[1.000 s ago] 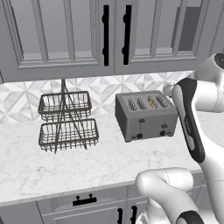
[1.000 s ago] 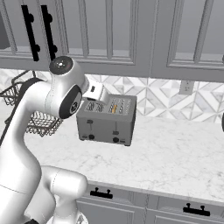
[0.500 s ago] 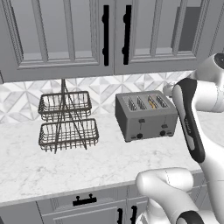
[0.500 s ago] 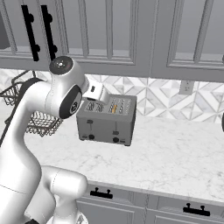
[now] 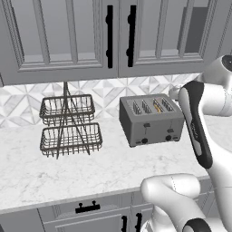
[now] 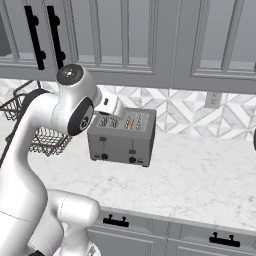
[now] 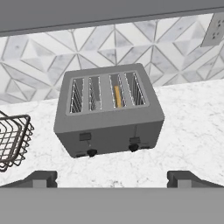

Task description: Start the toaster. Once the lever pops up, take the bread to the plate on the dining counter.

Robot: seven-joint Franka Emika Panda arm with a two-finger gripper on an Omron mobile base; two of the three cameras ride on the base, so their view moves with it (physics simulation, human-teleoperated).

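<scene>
So here's the setup, scanning left to right. Far left there's a two-tier wire basket [image 5: 69,124] on the marble worktop [image 5: 68,172], not part of the job. Next over sits the toaster [image 5: 152,120], front panel facing the robot, back against the tiled wall.

In the hand view the toaster [image 7: 109,109] is straight ahead of and below the gripper [image 7: 112,177], whose tips sit at the far left and far right of the bottom edge, so the jaws stand wide with nothing between them.

The bit that matters: the toaster's long axis runs side to side across the hand view, and there are two levers on the front. The left lever [image 7: 85,136] serves the left pair of slots, the right lever [image 7: 134,140] serves the right pair. The bread [image 7: 117,96] is standing on edge in the third slot from the left, so it belongs to the right-hand pair.

My guess is the right lever is already pressed down, and it lies just right of the gripper's centre line and lower down, so the hand needs to wait until the lever pops up.
</scene>
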